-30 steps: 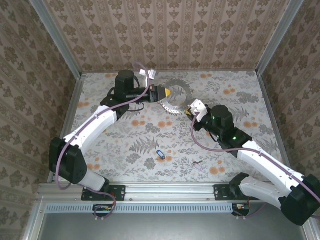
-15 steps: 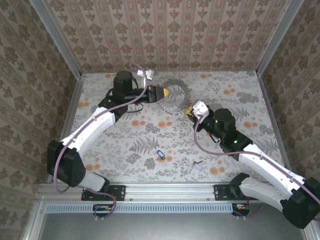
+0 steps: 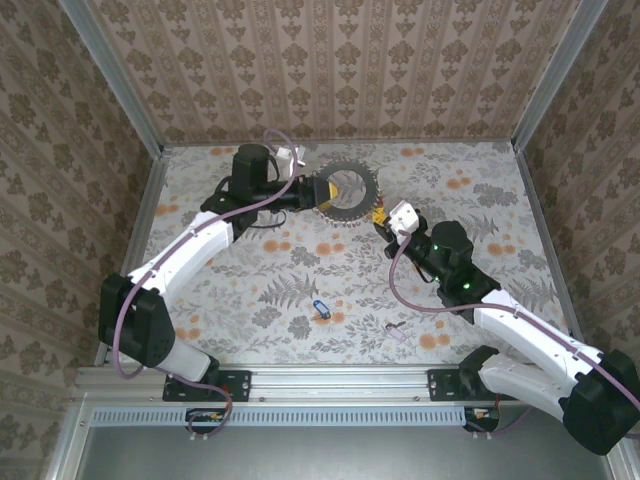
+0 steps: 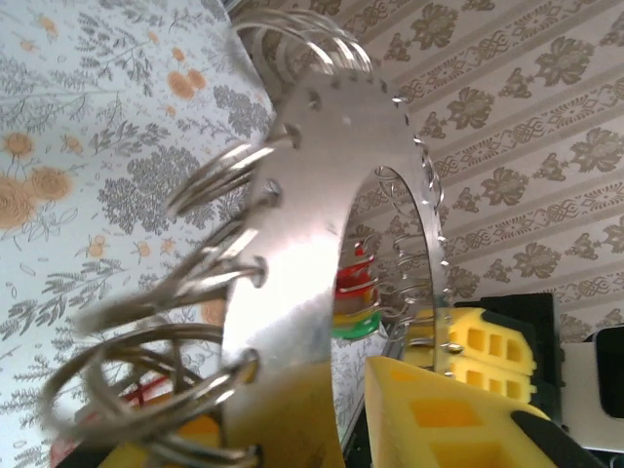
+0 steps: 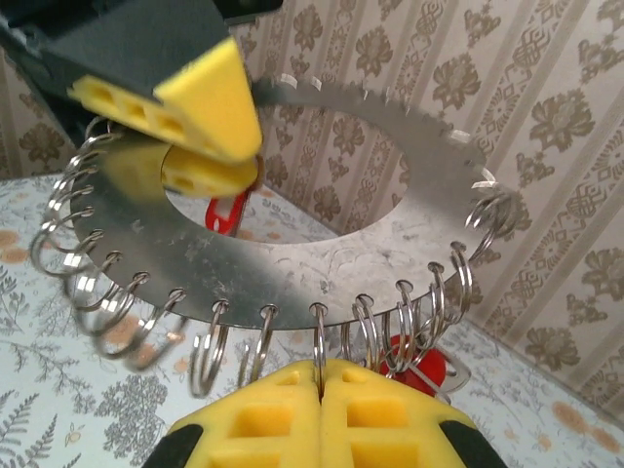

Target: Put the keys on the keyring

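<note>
Keyring (image 5: 322, 263): flat toothed metal disc, wire-looped rim.

Keyring (image 3: 352, 206) tips only slightly, full toothed circle still facing camera, sits further back. Right arm elbow (image 3: 450, 246) barely moves; right pincer (image 3: 381, 216) stays clamped at ring's edge.

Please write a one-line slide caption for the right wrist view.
Right gripper pinches a loop of the keyring; left gripper straddles its inner rim.

The keyring (image 5: 322, 263) is brushed, glossy metal with wire loops; the jaws' yellow pads (image 5: 210, 97) look matt, porous foam.
</note>
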Tool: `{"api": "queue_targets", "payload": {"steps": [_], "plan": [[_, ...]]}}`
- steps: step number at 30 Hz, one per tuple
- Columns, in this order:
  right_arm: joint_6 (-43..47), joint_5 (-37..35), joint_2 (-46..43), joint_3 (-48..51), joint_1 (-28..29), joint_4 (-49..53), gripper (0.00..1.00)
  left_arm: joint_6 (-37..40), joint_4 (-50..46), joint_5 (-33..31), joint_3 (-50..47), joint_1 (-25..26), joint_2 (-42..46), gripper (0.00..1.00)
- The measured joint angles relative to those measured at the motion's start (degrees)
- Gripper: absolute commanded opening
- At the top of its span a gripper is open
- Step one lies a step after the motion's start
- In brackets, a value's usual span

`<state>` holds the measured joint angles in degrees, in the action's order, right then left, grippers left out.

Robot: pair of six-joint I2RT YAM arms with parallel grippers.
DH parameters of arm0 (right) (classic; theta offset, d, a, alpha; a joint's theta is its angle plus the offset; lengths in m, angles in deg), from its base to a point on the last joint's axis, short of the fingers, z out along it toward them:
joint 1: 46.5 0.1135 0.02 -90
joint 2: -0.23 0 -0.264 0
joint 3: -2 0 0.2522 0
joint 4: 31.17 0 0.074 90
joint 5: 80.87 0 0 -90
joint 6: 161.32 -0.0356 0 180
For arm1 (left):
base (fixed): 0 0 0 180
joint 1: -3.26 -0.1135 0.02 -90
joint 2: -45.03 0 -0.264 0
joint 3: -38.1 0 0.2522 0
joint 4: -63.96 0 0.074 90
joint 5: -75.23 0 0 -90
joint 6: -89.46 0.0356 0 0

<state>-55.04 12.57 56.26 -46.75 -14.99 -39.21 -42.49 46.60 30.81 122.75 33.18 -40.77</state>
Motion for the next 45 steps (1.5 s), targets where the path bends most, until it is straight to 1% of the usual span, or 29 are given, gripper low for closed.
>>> {"api": "queue_targets", "payload": {"steps": [1,2,4,6,7,8,11,13,17,19,20,23,28,31,34,39,42,45], "plan": [[0.0,0.0,0.0,0.0,0.0,-0.1,0.00,0.0,-0.3,-0.1,0.0,0.0,-0.1,0.32],[0.0,0.0,0.0,0.0,0.0,-0.1,0.00,-0.1,-0.7,-0.3,0.0,0.0,-0.2,0.35],[0.0,0.1,0.0,0.0,-0.1,-0.1,0.00,-0.2,-1.1,-0.6,0.0,0.0,-0.3,0.31],[-0.2,0.4,0.1,0.0,-0.4,0.5,0.00,-0.6,-1.2,-1.0,0.0,-0.1,-0.5,0.31],[-0.2,0.6,0.1,0.0,-0.5,0.8,0.00,-0.6,-1.1,-1.1,-0.1,-0.1,-0.6,0.33],[-0.2,1.1,0.1,-0.1,-0.7,1.3,0.00,-1.0,-0.9,-1.4,-0.3,-0.2,-0.6,0.40],[-0.2,1.9,0.1,-0.4,-1.4,3.5,0.00,-2.4,-0.7,-2.1,-1.3,-0.6,-0.6,0.43],[-0.5,2.6,0.1,-0.5,-2.1,4.8,0.00,-3.0,-0.7,-2.5,-2.1,-0.8,-0.6,0.49],[-2.8,4.7,0.3,-1.2,-4.1,7.3,0.00,-3.6,-0.7,-3.7,-3.4,-1.1,-0.7,0.50],[-3.6,5.2,1.0,-2.1,-4.5,8.5,0.00,-3.6,-0.5,-4.1,-4.2,-1.1,-0.7,0.54],[-4.3,5.3,1.5,-2.6,-4.7,8.8,0.00,-3.6,-0.4,-4.1,-4.8,-1.1,-0.7,0.54],[-5.7,5.9,3.3,-3.8,-5.3,9.4,0.00,-3.8,0.4,-4.3,-6.5,-1.1,-0.9,0.55],[-7.3,6.7,7.9,-7.0,-7.3,14.0,0.00,-3.2,1.5,-6.0,-9.6,-0.9,-1.2,0.57],[-7.7,8.6,10.1,-8.6,-8.8,17.4,0.00,-0.7,1.2,-9.2,-10.8,-0.3,-1.1,0.58],[-7.5,11.5,12.4,-10.8,-9.8,21.5,0.00,3.7,-0.4,-12.2,-10.8,1.2,-0.7,0.58],[-5.8,17.1,15.0,-12.1,-10.5,24.4,0.00,10.6,-1.1,-15.2,-10.7,4.0,-0.1,0.55],[-3.7,21.1,15.9,-12.2,-10.6,24.9,0.00,14.3,1.3,-15.8,-11.3,4.6,0.3,0.52],[0.2,25.7,16.8,-12.5,-10.6,25.1,0.00,18.8,6.1,-15.4,-14.8,4.1,2.2,0.52]]}}
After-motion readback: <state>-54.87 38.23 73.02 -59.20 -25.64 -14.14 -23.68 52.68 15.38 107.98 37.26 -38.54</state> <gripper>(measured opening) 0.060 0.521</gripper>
